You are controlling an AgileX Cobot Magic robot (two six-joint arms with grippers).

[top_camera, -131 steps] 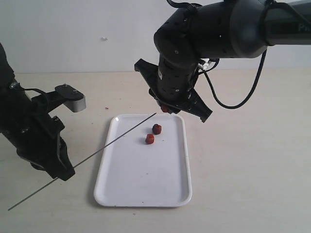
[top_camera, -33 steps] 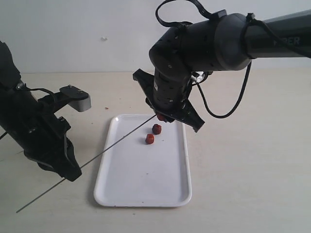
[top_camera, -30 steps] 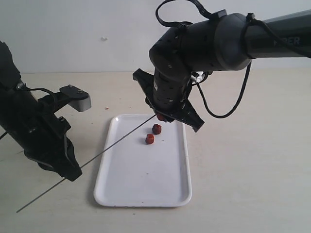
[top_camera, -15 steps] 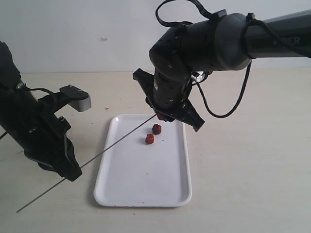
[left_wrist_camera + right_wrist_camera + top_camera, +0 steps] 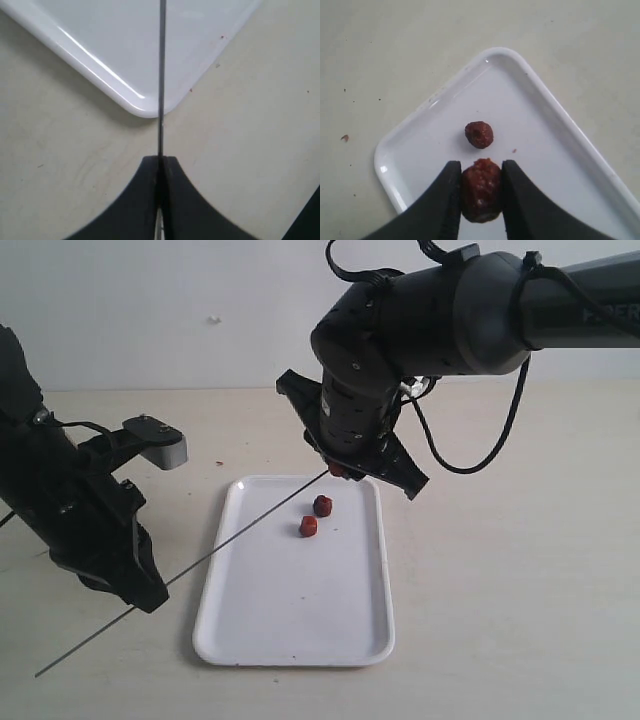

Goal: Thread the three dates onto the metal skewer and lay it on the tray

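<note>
In the exterior view, the left gripper (image 5: 148,598) is clamped on the skewer (image 5: 230,538) beside the tray's (image 5: 290,658) left edge. The skewer slopes up across the tray's back left corner, its low end hanging out over the table (image 5: 500,570). Its tip is right at the held date (image 5: 338,471), pinched in the right gripper (image 5: 340,472) above the tray's back rim; whether it has pierced the fruit cannot be told. The far date (image 5: 322,505) and near date (image 5: 309,527) lie close together on the tray's back half.

In the left wrist view, the left gripper (image 5: 160,167) is closed tight on the skewer (image 5: 161,75), which runs straight out over a rounded corner of the tray (image 5: 100,60).

In the right wrist view, the right gripper (image 5: 481,192) stands narrow, its two pads (image 5: 451,197) pressing the sides of the held date (image 5: 481,187). Below it, a loose date (image 5: 479,134) lies on the tray (image 5: 560,165) near a corner.
</note>
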